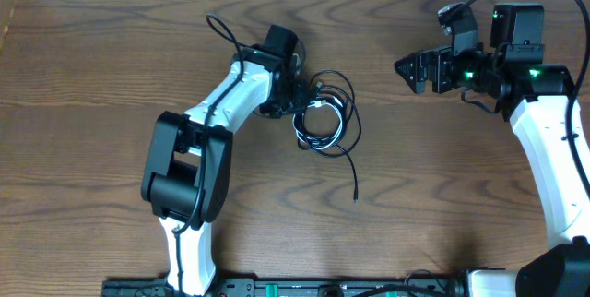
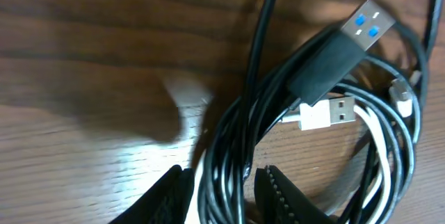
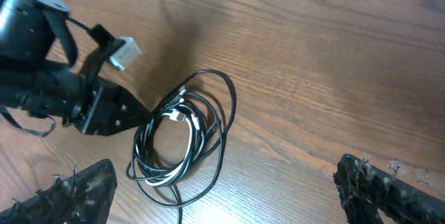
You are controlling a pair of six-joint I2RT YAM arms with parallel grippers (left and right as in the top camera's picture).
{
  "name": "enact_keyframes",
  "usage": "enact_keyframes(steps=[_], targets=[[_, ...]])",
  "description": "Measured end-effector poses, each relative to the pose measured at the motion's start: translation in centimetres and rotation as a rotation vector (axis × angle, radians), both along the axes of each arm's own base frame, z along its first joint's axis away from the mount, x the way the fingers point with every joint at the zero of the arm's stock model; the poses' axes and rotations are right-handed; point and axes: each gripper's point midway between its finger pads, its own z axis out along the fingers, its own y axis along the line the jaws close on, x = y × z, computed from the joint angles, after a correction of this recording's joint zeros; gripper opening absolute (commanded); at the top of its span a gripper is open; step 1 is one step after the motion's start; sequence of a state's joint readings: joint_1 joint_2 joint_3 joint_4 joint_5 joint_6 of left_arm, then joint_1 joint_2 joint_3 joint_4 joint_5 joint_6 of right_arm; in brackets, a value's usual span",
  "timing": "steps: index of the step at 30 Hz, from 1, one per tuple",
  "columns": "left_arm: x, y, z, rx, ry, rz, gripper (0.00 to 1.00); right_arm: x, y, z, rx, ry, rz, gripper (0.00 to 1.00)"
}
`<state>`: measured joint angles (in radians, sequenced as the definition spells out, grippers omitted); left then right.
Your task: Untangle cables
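The cables (image 1: 324, 117) lie in one tangled coil mid-table: a black cable (image 2: 236, 133) looped several times with a white cable (image 2: 379, 147) threaded through. A black USB plug (image 2: 341, 50) and a white USB plug (image 2: 323, 115) rest on the coil. The black cable's free tail (image 1: 354, 172) runs toward the front. My left gripper (image 2: 222, 172) sits at the coil's left side, jaws closing around a bunch of black strands. My right gripper (image 1: 406, 68) hovers wide open to the far right, well away from the coil (image 3: 182, 140).
The wooden table (image 1: 442, 196) spreads around the coil. The left arm's white body (image 1: 198, 140) slants in from the front left, with its own thick black cord (image 1: 221, 31) along the top of it. The right arm (image 1: 544, 140) fills the right edge.
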<state>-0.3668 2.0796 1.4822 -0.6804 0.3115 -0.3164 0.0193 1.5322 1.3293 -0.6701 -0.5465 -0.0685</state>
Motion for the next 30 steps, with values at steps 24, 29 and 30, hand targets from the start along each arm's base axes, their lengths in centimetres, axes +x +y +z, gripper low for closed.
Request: enact_keyframes(steps=[24,29,30], targets=[[-0.9,-1.7,0.3,-0.016,0.019,-0.038,0.07,-0.1,0.2,-0.1,0.003,0.01,0.0,0.95],[0.6,-3.1,7.0,-0.121,-0.121,-0.027,0.07,-0.3,1.3,0.0,0.01,0.008,0.02,0.91],[0.9,-3.3,9.0,-0.149,-0.161,-0.019,0.07,-0.3,1.5,0.1,0.013,0.008,0.021,0.91]])
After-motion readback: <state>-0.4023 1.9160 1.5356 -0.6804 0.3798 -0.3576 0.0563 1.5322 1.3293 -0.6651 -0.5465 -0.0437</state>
